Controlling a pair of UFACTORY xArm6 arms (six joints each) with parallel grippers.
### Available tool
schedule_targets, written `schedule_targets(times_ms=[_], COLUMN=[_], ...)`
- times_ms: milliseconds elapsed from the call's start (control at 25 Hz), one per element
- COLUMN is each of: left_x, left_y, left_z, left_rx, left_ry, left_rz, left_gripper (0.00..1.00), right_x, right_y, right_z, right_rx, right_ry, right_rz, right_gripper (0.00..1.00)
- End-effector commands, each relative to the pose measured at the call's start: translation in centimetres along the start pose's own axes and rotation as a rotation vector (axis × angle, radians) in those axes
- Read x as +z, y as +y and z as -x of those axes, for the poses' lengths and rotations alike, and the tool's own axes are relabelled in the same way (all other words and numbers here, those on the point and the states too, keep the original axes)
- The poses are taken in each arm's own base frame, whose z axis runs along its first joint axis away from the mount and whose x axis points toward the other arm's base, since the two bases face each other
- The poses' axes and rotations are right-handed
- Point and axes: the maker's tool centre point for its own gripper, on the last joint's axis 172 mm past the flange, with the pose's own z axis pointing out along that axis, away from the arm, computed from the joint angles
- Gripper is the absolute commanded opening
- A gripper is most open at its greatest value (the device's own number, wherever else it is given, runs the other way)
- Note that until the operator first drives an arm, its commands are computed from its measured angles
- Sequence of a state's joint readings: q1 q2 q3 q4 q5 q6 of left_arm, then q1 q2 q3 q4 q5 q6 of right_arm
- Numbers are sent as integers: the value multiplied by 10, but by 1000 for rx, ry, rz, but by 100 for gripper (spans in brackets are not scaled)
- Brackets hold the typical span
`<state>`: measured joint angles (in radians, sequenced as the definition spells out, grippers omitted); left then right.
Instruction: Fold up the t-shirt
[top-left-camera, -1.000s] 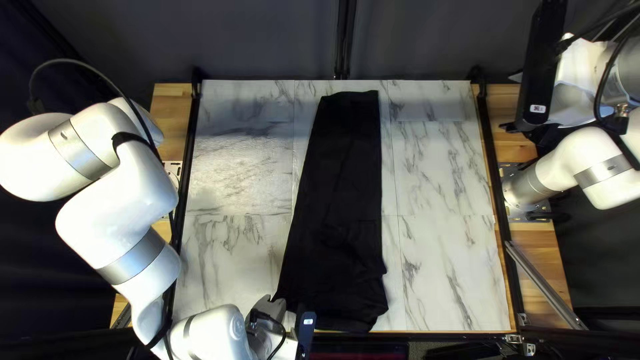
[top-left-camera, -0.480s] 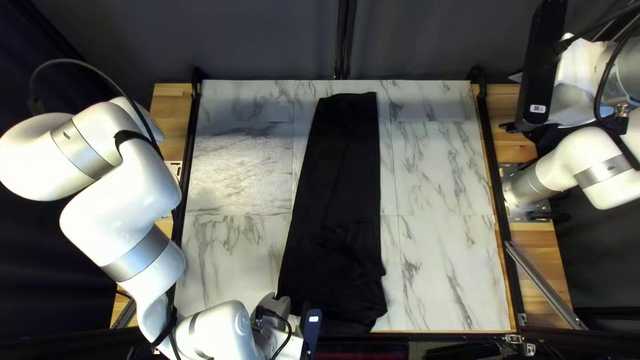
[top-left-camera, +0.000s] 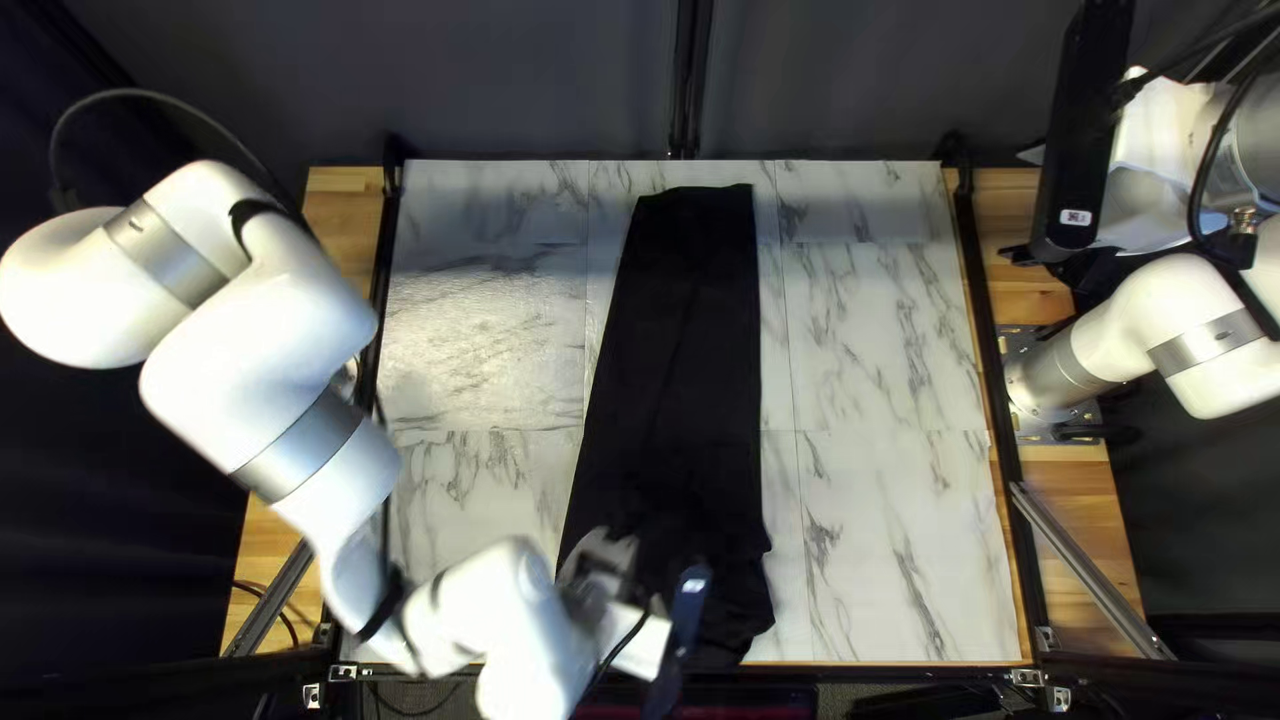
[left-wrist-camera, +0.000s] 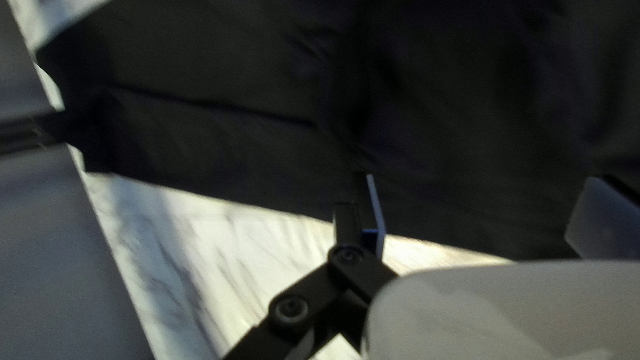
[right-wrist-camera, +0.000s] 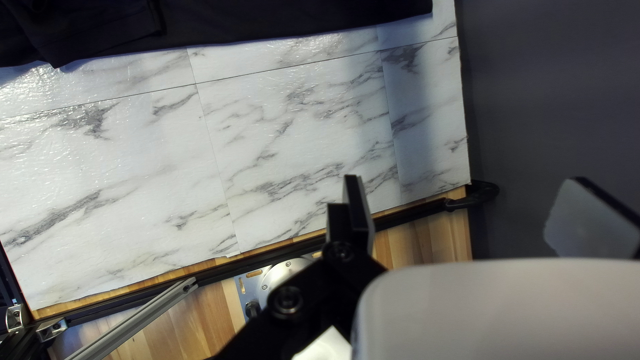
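- The shirt (top-left-camera: 687,360) lies as a long strip on the table (top-left-camera: 880,534).
- The left gripper (left-wrist-camera: 485,207) is wide open above it, holding nothing; coming too low, it may push wrinkles.
- If it pinches only the top layer, the strip may open.
- The right gripper (right-wrist-camera: 472,210), also wide open and empty, is well apart; one-sided lifting may twist the shirt.

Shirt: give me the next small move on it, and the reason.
Probably lower the left gripper to the shirt's near end, then close it on the cloth. Its fingers stand open with black cloth showing between them, while the right gripper is open off to the shirt's side, so the left looks better placed.
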<state>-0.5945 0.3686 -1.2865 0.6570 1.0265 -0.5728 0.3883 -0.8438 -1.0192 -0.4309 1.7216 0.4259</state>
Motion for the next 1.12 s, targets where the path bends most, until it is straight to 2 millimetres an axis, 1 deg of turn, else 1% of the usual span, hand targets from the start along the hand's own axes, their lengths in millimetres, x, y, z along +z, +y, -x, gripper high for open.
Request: schedule_targets(times_ms=[40,160,400,520,680,800,960,1120], left_x=[18,22,19,21,28,34,48,50], left_y=[4,10,15,17,14,12,11,8], left_z=[-27,-39,-41,-42,-45,-49,-54,-52], left_rx=[114,224,400,463,545,561,514,458], left_ry=[68,124,173,175,165,153,117,83], left_rz=[36,70,143,169,213,240,338,427], left_gripper=[100,100,100,100,100,100,100,100], right_x=[0,0,0,0,0,0,0,0], right_y=[0,0,0,0,0,0,0,0], right_z=[0,0,0,0,0,0,0,0], right_rx=[0,0,0,0,0,0,0,0], right_ry=[0,0,0,0,0,0,0,0], right_rz=[0,0,0,0,0,0,0,0], right_gripper=[100,100,100,100,100,100,100,100])
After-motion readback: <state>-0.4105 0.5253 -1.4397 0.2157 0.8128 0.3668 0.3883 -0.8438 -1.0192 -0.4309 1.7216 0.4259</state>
